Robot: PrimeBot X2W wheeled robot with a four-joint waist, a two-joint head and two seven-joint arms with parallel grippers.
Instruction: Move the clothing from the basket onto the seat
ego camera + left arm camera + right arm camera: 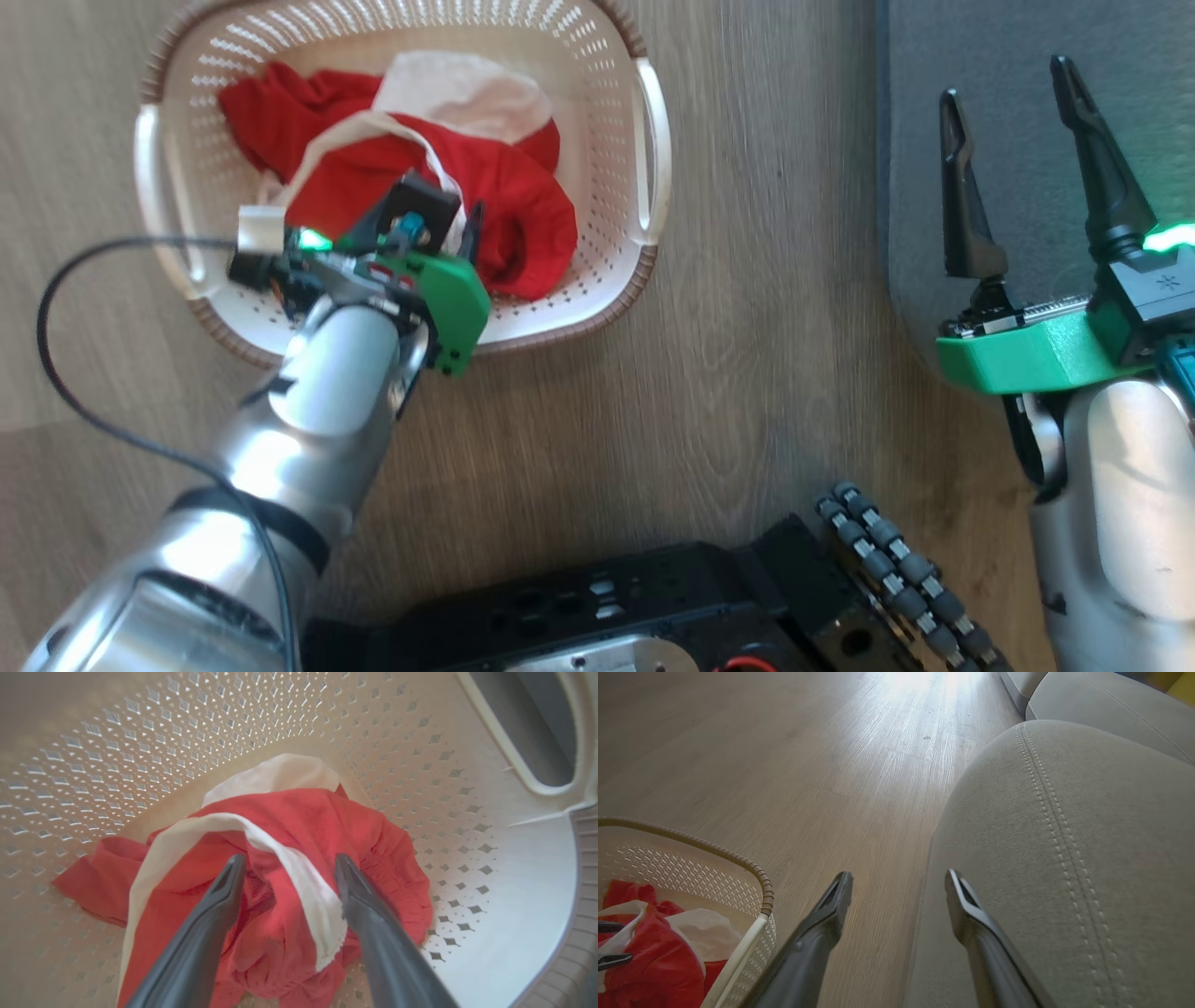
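The cream basket (579, 56) stands on the wood floor at the upper left, with the red and white clothing (504, 196) heaped inside it. My left gripper (446, 233) reaches down into the basket. In the left wrist view the left gripper (289, 861) is open, its fingers straddling a raised fold of the clothing (317, 821) and its white band, with the basket's wall (140, 765) behind. My right gripper (1005, 84) stands open and holds nothing above the edge of the grey seat (906, 187). In the right wrist view the right gripper (899, 876) spans the rounded corner of the seat (1064, 835).
Bare wood floor (747, 327) lies between basket and seat. My black base with a roller wheel (887, 560) sits along the bottom edge. A black cable (56, 373) loops beside the left arm. A second cushion (1111, 709) lies beyond the seat. The basket's rim (752, 872) is well apart from the seat.
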